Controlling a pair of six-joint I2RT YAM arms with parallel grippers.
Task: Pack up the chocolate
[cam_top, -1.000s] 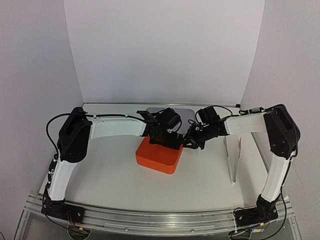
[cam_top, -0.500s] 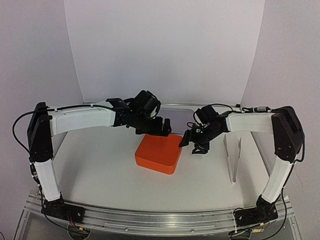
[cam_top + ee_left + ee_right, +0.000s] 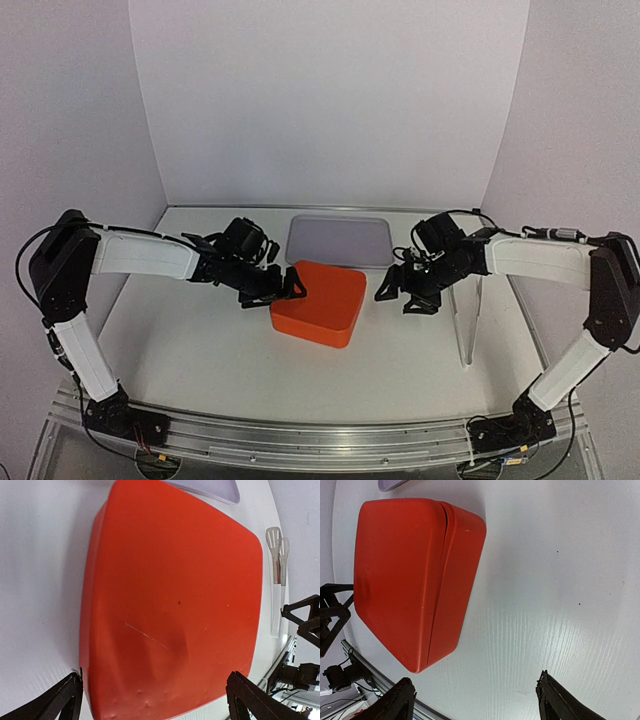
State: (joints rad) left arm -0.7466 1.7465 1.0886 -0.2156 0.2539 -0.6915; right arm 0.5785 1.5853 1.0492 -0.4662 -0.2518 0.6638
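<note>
A closed orange-red box (image 3: 320, 302) with its lid on sits mid-table; it fills the left wrist view (image 3: 170, 605) and shows in the right wrist view (image 3: 415, 580). The chocolate is hidden from every view. My left gripper (image 3: 285, 288) is low at the box's left side, open wide, its fingertips either side of the box's near end (image 3: 152, 690). My right gripper (image 3: 400, 295) hangs just right of the box, open over bare table (image 3: 475, 685), touching nothing.
A flat grey tray (image 3: 338, 240) lies behind the box. A pair of tongs is at the right. White walls close in the back and sides.
The left arm has swung off the top of the box, out to the left. The right gripper has opened and drawn back to the right, away from the box's corner.
</note>
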